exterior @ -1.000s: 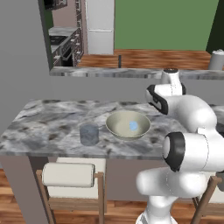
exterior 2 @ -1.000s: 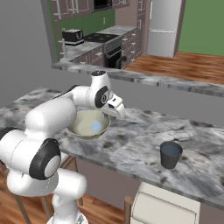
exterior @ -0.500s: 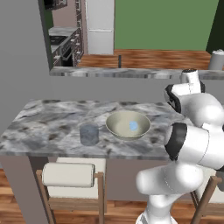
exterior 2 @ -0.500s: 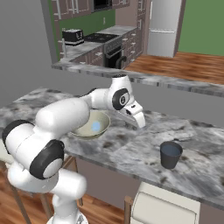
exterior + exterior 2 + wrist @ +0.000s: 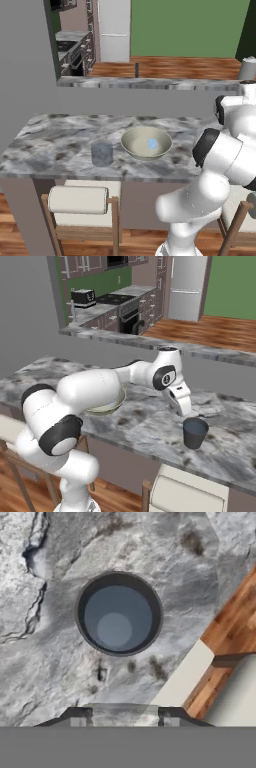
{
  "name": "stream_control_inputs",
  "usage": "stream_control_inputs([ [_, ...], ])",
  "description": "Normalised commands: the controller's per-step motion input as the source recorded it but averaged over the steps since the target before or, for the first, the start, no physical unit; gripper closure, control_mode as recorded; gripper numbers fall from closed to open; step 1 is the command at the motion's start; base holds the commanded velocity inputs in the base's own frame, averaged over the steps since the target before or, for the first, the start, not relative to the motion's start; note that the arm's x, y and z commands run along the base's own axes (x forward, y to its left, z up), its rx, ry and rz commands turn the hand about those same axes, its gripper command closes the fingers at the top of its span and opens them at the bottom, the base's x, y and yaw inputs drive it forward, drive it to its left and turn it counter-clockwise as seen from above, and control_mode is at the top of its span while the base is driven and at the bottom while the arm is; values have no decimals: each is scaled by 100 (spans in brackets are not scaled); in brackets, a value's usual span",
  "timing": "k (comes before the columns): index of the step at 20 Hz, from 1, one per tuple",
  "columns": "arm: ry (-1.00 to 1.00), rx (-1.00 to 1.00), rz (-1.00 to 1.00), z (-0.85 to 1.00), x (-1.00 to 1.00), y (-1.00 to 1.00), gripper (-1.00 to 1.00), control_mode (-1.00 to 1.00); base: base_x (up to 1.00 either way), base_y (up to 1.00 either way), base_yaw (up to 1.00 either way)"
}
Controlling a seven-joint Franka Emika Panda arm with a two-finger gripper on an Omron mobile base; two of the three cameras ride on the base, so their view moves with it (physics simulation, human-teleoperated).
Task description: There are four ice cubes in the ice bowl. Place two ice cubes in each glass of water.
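Observation:
My gripper [image 5: 186, 410] hangs just up and left of the right glass of water [image 5: 195, 432], a dark slate tumbler on the marble counter. In the hand view that glass of water [image 5: 118, 613] lies straight ahead, seen from above. A pale ice cube [image 5: 124, 711] sits between the fingertips [image 5: 77, 717], and the jaws are shut on it. The ice bowl [image 5: 135, 146] stands mid-counter with pale blue ice [image 5: 152, 144] inside; I cannot count the cubes. The other glass of water [image 5: 101, 153] stands left of the bowl. My arm hides part of the ice bowl [image 5: 107, 406] in the right base view.
The counter's near edge [image 5: 182, 679] runs close to the right glass, with wood floor beyond it. Pale cushioned stools [image 5: 77, 199] [image 5: 187, 496] stand under the counter. A raised back ledge [image 5: 150, 83] runs behind the work area.
The arm has swung right, from beside the bowl to just short of the right glass. The bowl and both glasses have stayed put.

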Motion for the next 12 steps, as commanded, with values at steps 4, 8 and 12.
stream_control_inputs([
  [4,-8,3,-14,0,-3,-51,100,-100,0,0,0],
  [8,-6,4,-9,0,0,-47,100,-100,0,0,0],
  [12,-10,7,-4,-9,6,-34,100,-100,0,0,0],
])
